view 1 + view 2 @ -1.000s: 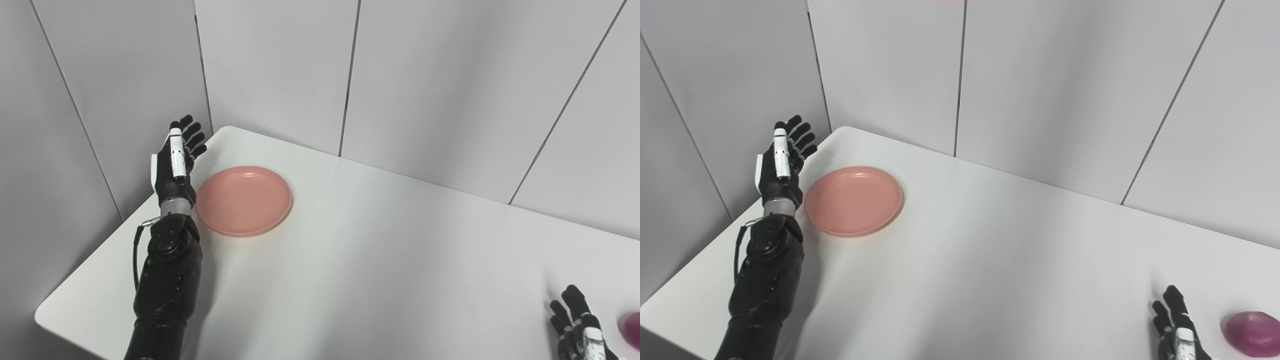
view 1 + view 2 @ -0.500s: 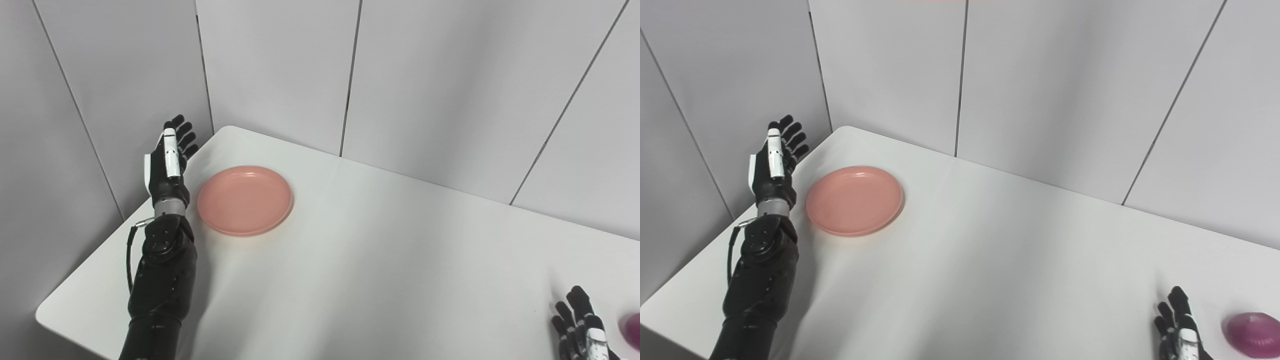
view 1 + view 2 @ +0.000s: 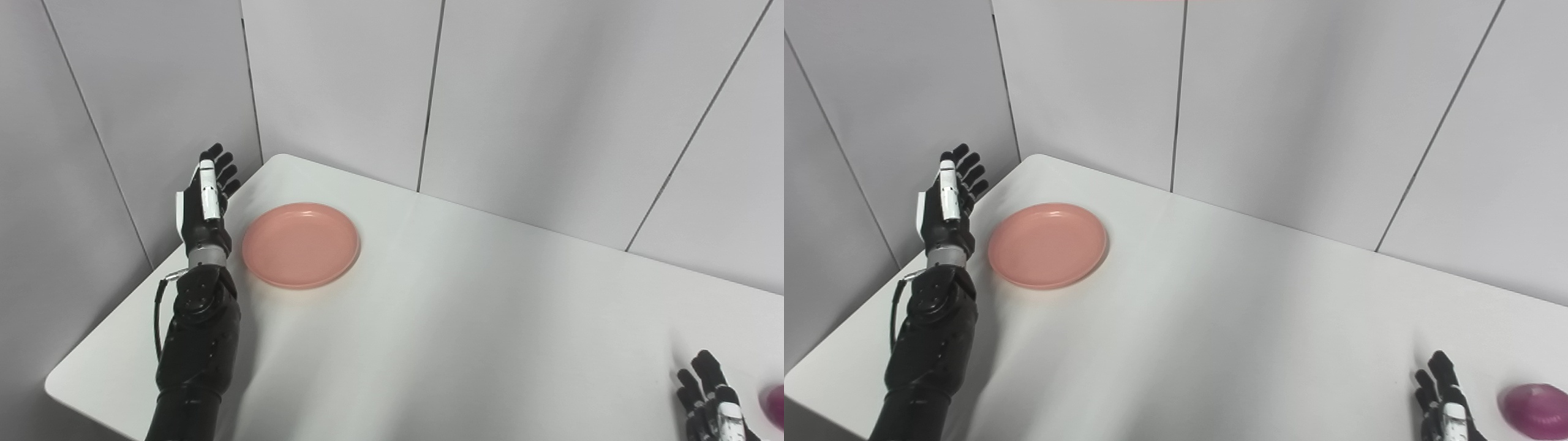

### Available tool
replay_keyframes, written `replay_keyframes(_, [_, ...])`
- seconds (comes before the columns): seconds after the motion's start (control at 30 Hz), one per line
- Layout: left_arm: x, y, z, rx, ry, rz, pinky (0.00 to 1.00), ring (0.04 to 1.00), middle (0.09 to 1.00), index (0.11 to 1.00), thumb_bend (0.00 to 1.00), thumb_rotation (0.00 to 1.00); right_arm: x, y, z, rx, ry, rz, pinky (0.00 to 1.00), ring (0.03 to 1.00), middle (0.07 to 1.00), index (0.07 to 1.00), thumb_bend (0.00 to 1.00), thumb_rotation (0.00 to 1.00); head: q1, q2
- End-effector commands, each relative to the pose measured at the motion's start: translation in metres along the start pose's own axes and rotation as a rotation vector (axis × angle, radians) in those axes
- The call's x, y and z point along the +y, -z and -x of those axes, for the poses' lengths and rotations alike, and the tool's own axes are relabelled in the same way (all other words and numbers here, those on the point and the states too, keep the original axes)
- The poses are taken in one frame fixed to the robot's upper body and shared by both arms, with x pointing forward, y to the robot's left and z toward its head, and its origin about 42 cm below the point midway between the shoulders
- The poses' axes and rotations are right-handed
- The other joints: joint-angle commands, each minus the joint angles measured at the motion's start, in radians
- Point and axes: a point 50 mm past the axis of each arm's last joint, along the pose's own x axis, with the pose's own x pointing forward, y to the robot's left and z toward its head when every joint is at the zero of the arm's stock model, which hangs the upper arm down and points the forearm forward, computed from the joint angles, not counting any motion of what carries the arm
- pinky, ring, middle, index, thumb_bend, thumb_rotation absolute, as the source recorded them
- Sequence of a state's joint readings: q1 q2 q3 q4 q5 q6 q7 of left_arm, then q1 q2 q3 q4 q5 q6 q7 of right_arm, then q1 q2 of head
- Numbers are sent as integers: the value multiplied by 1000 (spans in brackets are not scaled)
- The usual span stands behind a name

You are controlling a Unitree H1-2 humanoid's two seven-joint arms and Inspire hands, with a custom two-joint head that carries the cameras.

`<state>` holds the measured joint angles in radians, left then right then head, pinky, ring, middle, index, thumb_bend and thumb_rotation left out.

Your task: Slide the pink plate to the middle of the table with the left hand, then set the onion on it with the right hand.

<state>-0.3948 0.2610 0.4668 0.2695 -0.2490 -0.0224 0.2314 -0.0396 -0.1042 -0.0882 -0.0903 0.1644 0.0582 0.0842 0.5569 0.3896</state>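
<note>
A pink plate point(image 3: 300, 245) lies flat near the table's far left corner. My left hand point(image 3: 205, 199) stands upright just left of it, open, fingers pointing away, with a small gap to the plate's rim. At the bottom right, my right hand point(image 3: 1445, 407) is open with fingers spread, only partly in the picture. A purple onion point(image 3: 1536, 409) rests on the table right of that hand, apart from it. In the left eye view the onion point(image 3: 775, 404) is cut off by the picture's edge.
The white table point(image 3: 465, 318) runs from the far left corner to the near right. Grey wall panels point(image 3: 343, 86) stand close behind its far and left edges. My left forearm point(image 3: 196, 343) lies over the table's left edge.
My left hand has drawn a little to the left, away from the plate's rim. The plate, the onion and the right hand have stayed where they were.
</note>
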Motion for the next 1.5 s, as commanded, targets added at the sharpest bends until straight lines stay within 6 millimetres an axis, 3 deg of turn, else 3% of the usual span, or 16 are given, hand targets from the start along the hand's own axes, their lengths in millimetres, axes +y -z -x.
replay_keyframes(0.0, [2,-17,-13,-58,8,-9,846,865,862,830,387,1000,-11,4,3,44,34,22,1000,951,962,937,411,942,0,1])
replay_keyframes(0.87, [10,1,-16,1,21,-30,871,884,880,845,385,1000,-12,3,3,44,36,16,1000,958,968,943,433,916,5,6])
replay_keyframes(1.47, [2,8,-19,37,-2,-25,846,858,852,812,382,1000,-10,2,3,45,37,10,1000,956,967,943,404,936,5,4])
